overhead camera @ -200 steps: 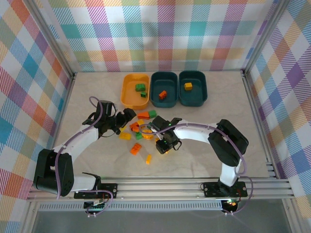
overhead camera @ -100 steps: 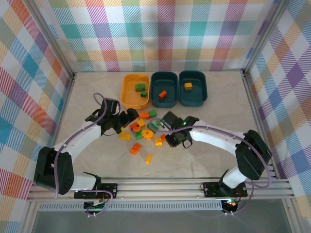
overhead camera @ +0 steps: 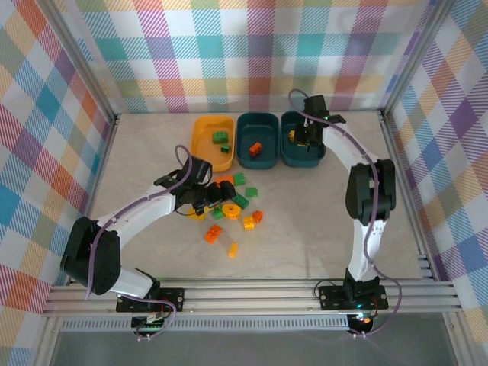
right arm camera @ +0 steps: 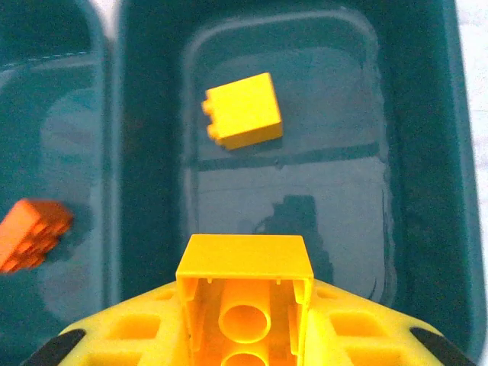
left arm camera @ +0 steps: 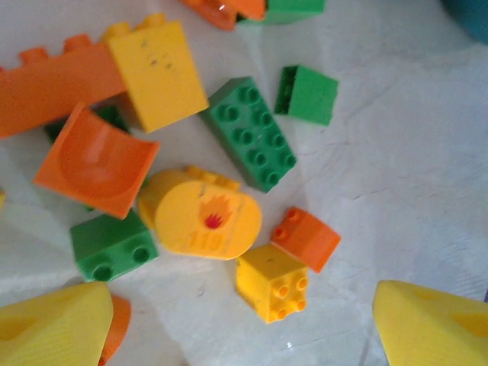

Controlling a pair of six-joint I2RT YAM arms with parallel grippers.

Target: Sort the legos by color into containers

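Yellow brick (right arm camera: 244,297) sits clenched in the right fingers (right arm camera: 366,335), hollow underside toward the wrist camera, long axis running 12 to 6 o'clock, above the teal tub (right arm camera: 450,152) at the surface's (overhead camera: 320,229) 1 o'clock. Left fingers (left arm camera: 53,328) spread wide over loose legos (left arm camera: 206,221).

I see my right gripper (overhead camera: 306,139) hanging over the right teal tub (overhead camera: 303,162), beside a yellow brick (overhead camera: 294,136). My left gripper (overhead camera: 215,195) sits low over the loose bricks (overhead camera: 229,210) on the table (overhead camera: 320,221), near the yellow tub (overhead camera: 204,154).
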